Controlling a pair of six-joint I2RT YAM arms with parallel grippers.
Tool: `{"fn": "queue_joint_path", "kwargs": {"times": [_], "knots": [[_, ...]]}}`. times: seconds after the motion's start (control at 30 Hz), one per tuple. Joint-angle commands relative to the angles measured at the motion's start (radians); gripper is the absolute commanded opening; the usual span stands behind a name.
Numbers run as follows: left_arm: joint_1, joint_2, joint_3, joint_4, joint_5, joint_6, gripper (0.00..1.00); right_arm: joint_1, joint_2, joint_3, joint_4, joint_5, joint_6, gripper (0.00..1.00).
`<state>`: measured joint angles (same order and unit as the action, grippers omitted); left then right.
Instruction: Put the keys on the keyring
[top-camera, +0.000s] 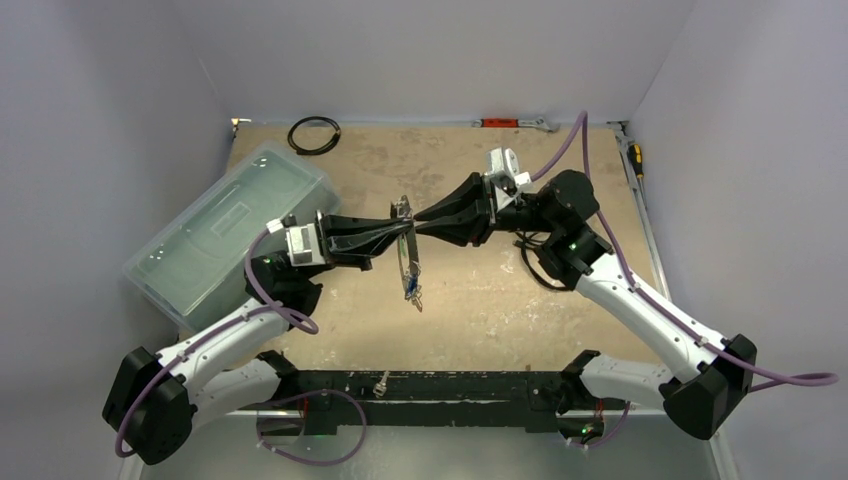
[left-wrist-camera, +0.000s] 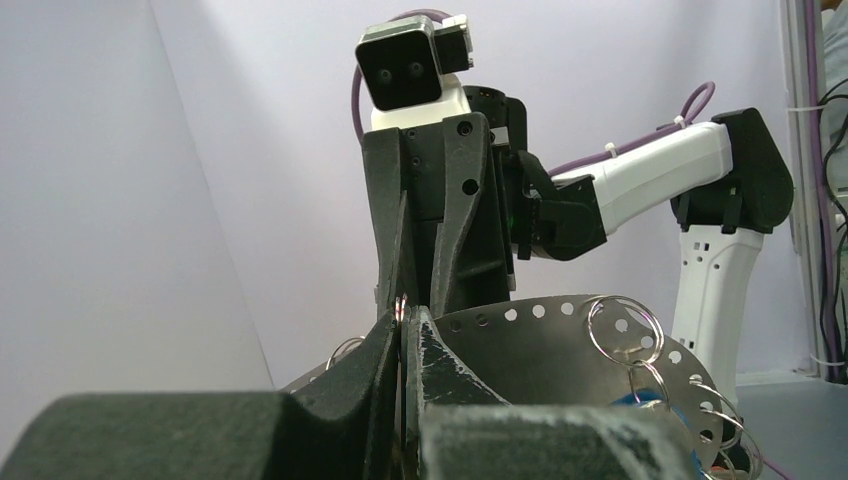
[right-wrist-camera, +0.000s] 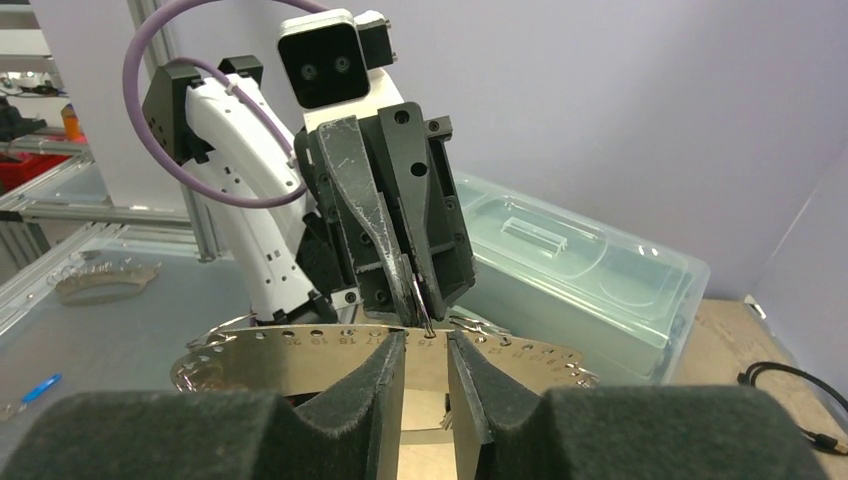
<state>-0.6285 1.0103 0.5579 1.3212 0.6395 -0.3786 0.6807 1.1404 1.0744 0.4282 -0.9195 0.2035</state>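
The keyring (top-camera: 404, 250) is a thin silvery band with a row of numbered holes. It stands on edge above the table's middle, between both grippers. Keys (top-camera: 412, 291) hang from its lower part. My left gripper (top-camera: 398, 232) is shut on a small split ring (left-wrist-camera: 401, 306) at the band's rim (left-wrist-camera: 540, 350). In the right wrist view that ring (right-wrist-camera: 421, 300) dips into one hole of the band (right-wrist-camera: 300, 355). My right gripper (right-wrist-camera: 427, 345) is open, facing the band's flat side with its jaws either side of that hole. More split rings (left-wrist-camera: 625, 330) and a blue tag (left-wrist-camera: 648, 400) hang on the band.
A clear lidded plastic box (top-camera: 225, 235) stands at the left. A black coiled cable ring (top-camera: 314, 134) lies at the back left. A loose black cable (top-camera: 535, 265) lies under the right arm. A screwdriver (top-camera: 636, 155) lies along the right edge.
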Motion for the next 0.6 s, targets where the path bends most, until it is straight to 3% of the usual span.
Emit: {"fn": "queue_joint_path", "kwargs": {"times": [0.0,0.3,0.57], "knots": [[-0.009,0.005,-0.002,-0.110,0.073,0.031,0.00,0.033,0.003,0.065,0.023,-0.032,-0.004,0.27],[-0.008,0.005,0.001,-0.151,0.102,0.054,0.00,0.032,-0.009,0.052,0.021,-0.035,-0.006,0.25],[-0.009,-0.018,0.015,-0.245,0.103,0.109,0.00,0.032,-0.052,0.043,-0.071,0.027,-0.071,0.31]]}}
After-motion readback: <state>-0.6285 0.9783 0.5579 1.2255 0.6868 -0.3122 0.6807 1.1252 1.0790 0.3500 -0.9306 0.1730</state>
